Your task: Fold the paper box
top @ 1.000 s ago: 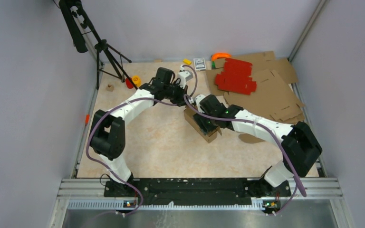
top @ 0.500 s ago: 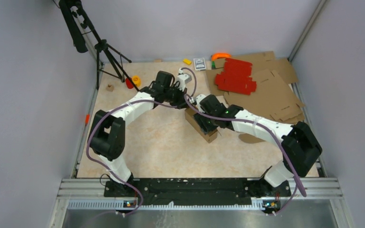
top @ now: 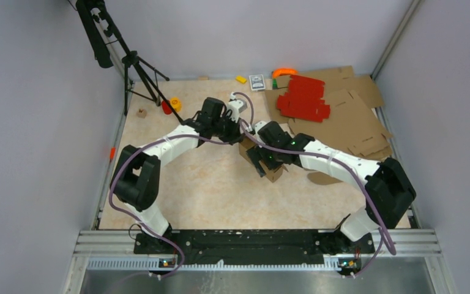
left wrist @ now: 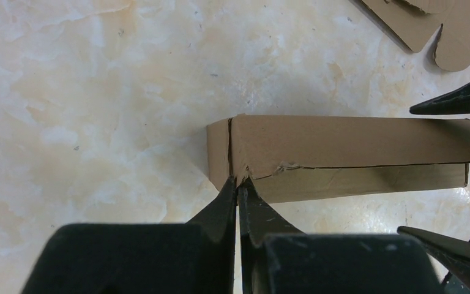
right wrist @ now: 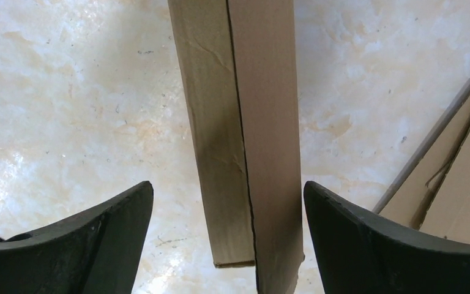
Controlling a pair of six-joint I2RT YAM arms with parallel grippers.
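Field note: the paper box (left wrist: pixel 343 144) lay near the middle of the surface (top: pixel 208 190), a little toward the far edge. Its length ran on a slant from far-left to near-right, apart from the flat brown sheets (top: pixel 349 116) and red sheets (top: pixel 303 98) in the far right corner. My left pincer (left wrist: pixel 238 184) was closed tight, tips together and touching the box's far-end corner, where the card looked crumpled beside a short slit. I could not tell whether any card was caught between the tips. My right pincer (right wrist: pixel 227 190) was spread wide, one finger on each side of the box and neither touching it, looking down on the long seam where two panels met along the top. I judged the box nearly formed, and the step in hand to be closing that seam and squaring the body. To do it well, I thought the left tips should brace the corner lightly, since more force there might tear the weakened card. The right should come down centred over the seam and squeeze the side walls evenly, slowly enough that the box did not skid or twist on the smooth surface.
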